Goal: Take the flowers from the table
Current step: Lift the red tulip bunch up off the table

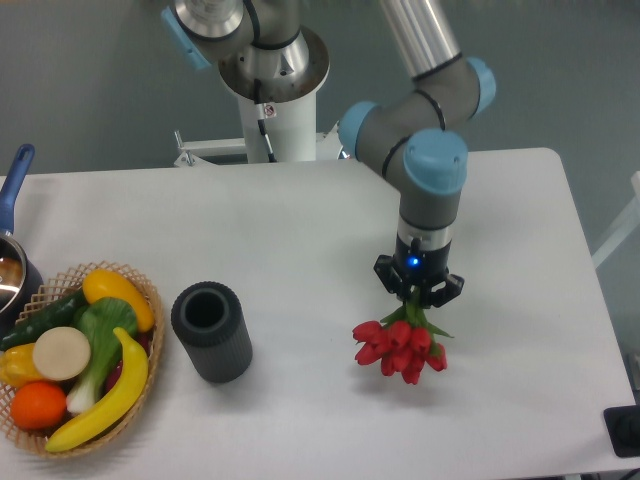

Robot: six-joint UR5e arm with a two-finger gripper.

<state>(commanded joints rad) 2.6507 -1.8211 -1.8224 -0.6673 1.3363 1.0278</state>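
The flowers (401,349), a bunch of red tulip buds with green leaves, hang just under my gripper (417,297) at the right of the white table (300,230). The gripper points down at a slight tilt and is shut on the green stems, which it mostly hides. The red buds sit close to the tabletop; I cannot tell whether they touch it.
A dark grey ribbed cylinder vase (211,331) lies left of the flowers. A wicker basket (75,355) of toy fruit and vegetables stands at the front left. A pot with a blue handle (14,190) is at the left edge. The arm's white base (275,100) stands at the back.
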